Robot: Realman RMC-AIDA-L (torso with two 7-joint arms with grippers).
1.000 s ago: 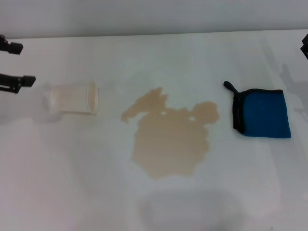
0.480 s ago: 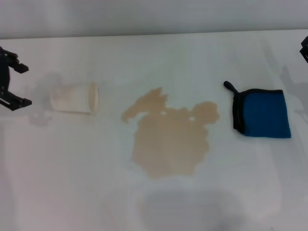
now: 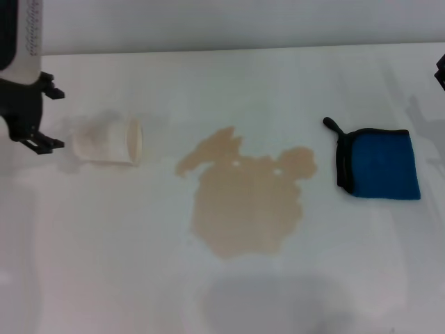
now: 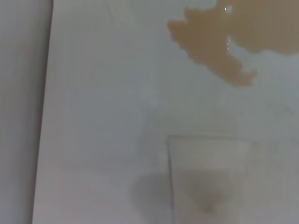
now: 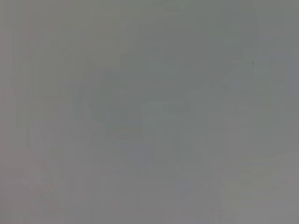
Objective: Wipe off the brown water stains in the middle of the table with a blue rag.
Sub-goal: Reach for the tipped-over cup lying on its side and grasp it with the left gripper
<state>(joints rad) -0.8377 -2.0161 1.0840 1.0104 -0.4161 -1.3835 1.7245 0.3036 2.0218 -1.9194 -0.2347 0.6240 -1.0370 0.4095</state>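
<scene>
So the table (image 3: 104,264) fills basically the whole frame, and the brown water stains (image 3: 247,202) sit dead center, totally unwiped, so nothing's done yet. The blue rag (image 3: 379,165) lies untouched at middle right. The left gripper (image 3: 43,118) hovers at the far left, fingers spread and empty, beside a tipped clear plastic cup (image 3: 108,142), well apart from the rag. The right gripper (image 3: 441,69) barely pokes in at the right edge; can't tell its state.

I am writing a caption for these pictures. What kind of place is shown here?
Probably a robot test bench, not a home: a plain white table against a bare wall, holding only a staged spill, the brown water stains, a tipped cup and the blue rag.
</scene>
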